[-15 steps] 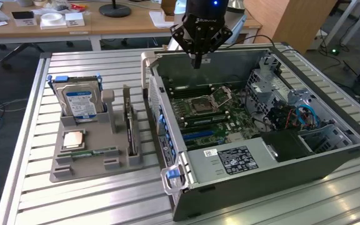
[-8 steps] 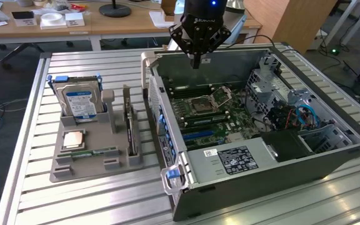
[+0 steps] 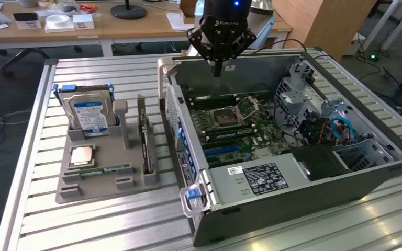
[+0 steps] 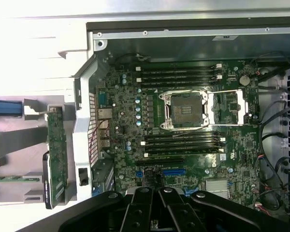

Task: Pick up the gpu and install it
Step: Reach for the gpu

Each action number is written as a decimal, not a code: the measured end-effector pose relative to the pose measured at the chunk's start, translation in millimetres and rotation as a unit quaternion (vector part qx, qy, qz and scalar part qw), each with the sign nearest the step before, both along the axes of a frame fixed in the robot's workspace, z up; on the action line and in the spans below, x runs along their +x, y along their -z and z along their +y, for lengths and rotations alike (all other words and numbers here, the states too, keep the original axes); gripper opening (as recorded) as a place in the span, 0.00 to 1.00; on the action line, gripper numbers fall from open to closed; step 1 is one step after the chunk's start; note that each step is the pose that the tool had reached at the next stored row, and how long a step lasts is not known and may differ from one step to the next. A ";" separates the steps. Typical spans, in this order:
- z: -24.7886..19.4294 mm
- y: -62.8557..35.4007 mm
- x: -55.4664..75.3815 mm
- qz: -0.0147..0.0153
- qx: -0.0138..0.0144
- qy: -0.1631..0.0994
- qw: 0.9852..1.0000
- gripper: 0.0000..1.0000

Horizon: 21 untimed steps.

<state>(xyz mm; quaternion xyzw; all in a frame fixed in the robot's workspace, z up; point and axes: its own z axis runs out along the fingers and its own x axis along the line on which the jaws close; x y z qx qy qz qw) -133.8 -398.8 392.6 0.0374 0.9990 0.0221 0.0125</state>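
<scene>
Gripper [image 3: 217,70]: black fingers pressed together, nothing between them, hanging over the far edge of the open computer case [image 3: 278,214], above the motherboard [image 4: 183,145]. Well apart from it, the gpu [image 3: 146,144], standing on its long edge in a narrow slot along the edge of the grey holder [image 3: 71,193] nearest the case. Not yet picked up. Holder resting on the slatted table [image 3: 103,225], just beside the case wall.

Likely trouble, judged from here:
- A pinch on so thin an upright card could tilt or jam it against the slot walls, more so if taken off-centre or on the fan side.
- Could slip if gripped on smooth board rather than a firm edge.
- At the case, the silver end bracket could catch the rear wall, or the card edge miss the blue expansion slot [image 4: 173,171], if carried in skewed.
- Loose cables [image 3: 316,133] near the drive cage could snag.

Materials and shapes: ribbed bare aluminium table; matte moulded-looking holder with blocky posts; flat green circuit board with black cooler; folded sheet-metal case, perforated cage; silver hard drive [image 3: 89,112] with blue-white label, upright at the holder's far corner.
</scene>
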 end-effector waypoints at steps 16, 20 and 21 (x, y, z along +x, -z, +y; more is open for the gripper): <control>0.0 0.4 -6.2 0.000 0.000 0.000 1.000 0.11; 0.0 0.5 -7.6 0.000 0.000 0.000 1.000 0.11; 0.0 0.4 -7.9 0.000 0.000 0.000 1.000 0.11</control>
